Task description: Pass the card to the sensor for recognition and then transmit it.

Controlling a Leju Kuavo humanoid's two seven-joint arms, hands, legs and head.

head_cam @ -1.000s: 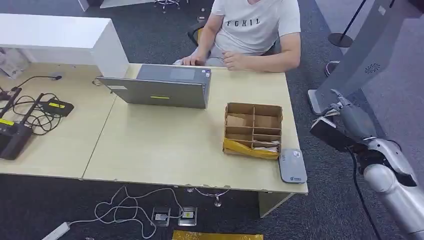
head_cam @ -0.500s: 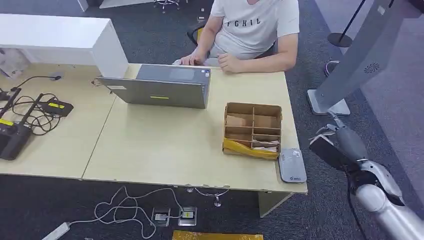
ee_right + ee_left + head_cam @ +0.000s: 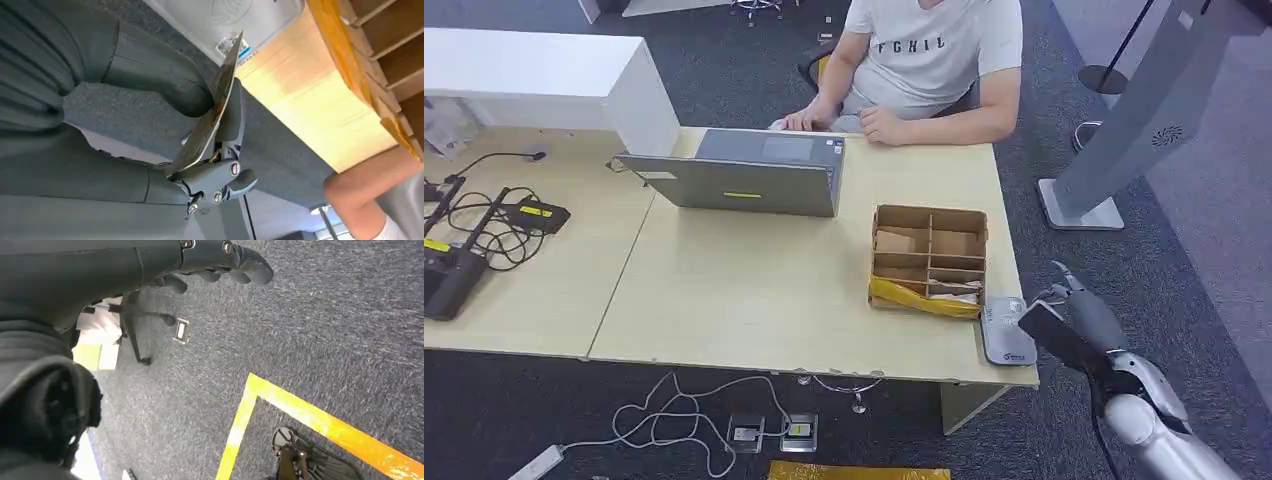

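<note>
Compared with the earlier frames, the right hand has been brought lower and nearer to the table, from beside the grey floor stand to a place just beside the table's near right corner. In the head view, the card reader, a flat grey sensor pad, is seen just to the left of this hand, lying on the table edge. The cardboard organizer box with its compartments and the yellow envelope at its front are found a little farther to the left of the hand. The laptop and the seated person are well apart from the hand, on the far side of the table.

In the right wrist view, the card is pinched by the right hand between the thick thumb and the darker fingers, and it is held edge-on and tilted. The card is not touching the reader; the grey pad is seen just beyond its tip.

The left hand is hung over the grey carpet, near a yellow floor line. Its fingers are curled in and nothing is held by it.
</note>
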